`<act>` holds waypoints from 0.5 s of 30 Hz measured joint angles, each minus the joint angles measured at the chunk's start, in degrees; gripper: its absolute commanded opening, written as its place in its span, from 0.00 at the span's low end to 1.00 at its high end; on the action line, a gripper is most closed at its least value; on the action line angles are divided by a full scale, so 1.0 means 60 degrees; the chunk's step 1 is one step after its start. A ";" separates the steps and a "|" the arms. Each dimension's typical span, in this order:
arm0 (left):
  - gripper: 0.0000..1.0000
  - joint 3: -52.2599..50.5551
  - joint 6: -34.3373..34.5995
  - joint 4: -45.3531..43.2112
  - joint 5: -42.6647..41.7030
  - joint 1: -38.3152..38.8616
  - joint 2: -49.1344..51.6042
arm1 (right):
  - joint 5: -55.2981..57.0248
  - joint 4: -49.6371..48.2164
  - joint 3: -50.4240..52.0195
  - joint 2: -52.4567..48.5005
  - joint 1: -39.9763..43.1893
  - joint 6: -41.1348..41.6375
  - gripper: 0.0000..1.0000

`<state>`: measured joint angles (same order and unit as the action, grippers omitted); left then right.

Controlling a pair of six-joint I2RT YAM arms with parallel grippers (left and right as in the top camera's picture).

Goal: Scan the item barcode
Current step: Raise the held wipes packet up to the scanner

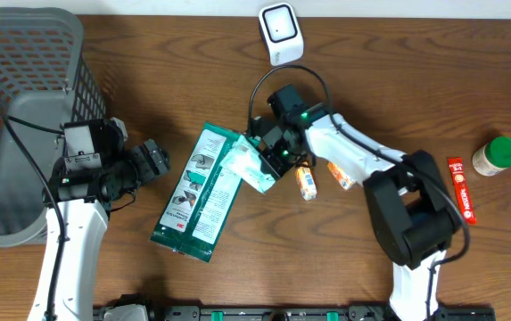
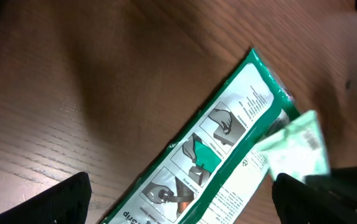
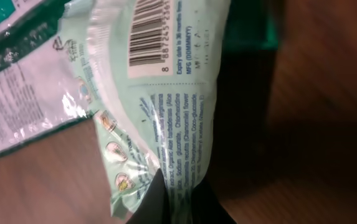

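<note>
The item, a pale mint wipes packet point(image 1: 253, 166), lies partly over the top end of a long green-and-white package point(image 1: 197, 194). My right gripper point(image 1: 276, 153) is shut on the packet's edge. In the right wrist view the dark fingers point(image 3: 166, 202) pinch the packet point(image 3: 159, 106) at its lower rim, and its barcode point(image 3: 152, 32) faces the camera. The white scanner point(image 1: 280, 31) stands at the table's far edge, apart from the packet. My left gripper point(image 1: 153, 160) is open and empty, left of the green package point(image 2: 215, 155); the packet point(image 2: 296, 148) shows at the right there.
A grey mesh basket point(image 1: 23, 53) fills the far left. Two small orange snack packs point(image 1: 306, 183) point(image 1: 341, 175) lie right of the packet. A red stick pack point(image 1: 460, 187) and a green-lidded jar point(image 1: 496, 156) sit at the right.
</note>
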<state>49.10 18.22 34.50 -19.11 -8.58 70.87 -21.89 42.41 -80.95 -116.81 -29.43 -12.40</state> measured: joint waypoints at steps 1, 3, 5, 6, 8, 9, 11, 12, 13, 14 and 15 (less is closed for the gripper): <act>0.93 0.0000 0.0000 0.0000 0.0004 0.0000 0.0000 | 0.0055 0.0062 0.0000 0.0237 0.0066 -0.0102 0.01; 0.93 0.0000 0.0000 0.0000 0.0000 0.0000 0.0000 | 0.0157 0.0168 -0.0004 0.0940 0.0262 -0.0470 0.01; 0.93 0.0000 0.0000 0.0000 0.0000 0.0000 0.0000 | 0.0244 0.0284 -0.0018 0.1887 0.0382 -0.1107 0.01; 0.93 0.0000 0.0000 0.0004 0.0000 0.0000 0.0000 | 0.0255 0.0310 -0.0036 0.2178 0.0401 -0.1293 0.01; 0.93 0.0000 0.0000 0.0000 0.0000 0.0000 0.0000 | 0.0488 0.0324 -0.0197 0.3126 0.0404 -0.1869 0.01; 0.93 0.0000 0.0000 0.0004 0.0000 0.0000 0.0000 | 0.0707 0.0350 -0.0339 0.3526 0.0404 -0.2098 0.01; 0.93 0.0000 0.0000 0.0004 0.0000 0.0000 0.0000 | 0.1180 0.0568 -0.0820 0.4124 0.0393 -0.2492 0.01; 0.93 0.0000 -0.0004 0.0004 0.0000 0.0000 0.0000 | 0.1424 0.0787 -0.1137 0.4280 0.0393 -0.2648 0.01; 0.93 0.0000 0.0000 0.0004 0.0000 0.0000 0.0000 | 0.1665 0.1104 -0.1570 0.4353 0.0393 -0.2801 0.01; 0.93 0.0000 0.0000 0.0000 0.0004 0.0000 0.0000 | 0.1905 0.1468 -0.2131 0.4364 0.0393 -0.2958 0.01; 0.93 0.0000 0.0000 0.0007 0.0000 0.0000 0.0000 | 0.2095 0.1741 -0.2630 0.4350 0.0393 -0.3064 0.01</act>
<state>49.10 18.22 34.54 -19.11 -8.58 70.87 -9.32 52.86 -96.73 -90.72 -27.07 -30.79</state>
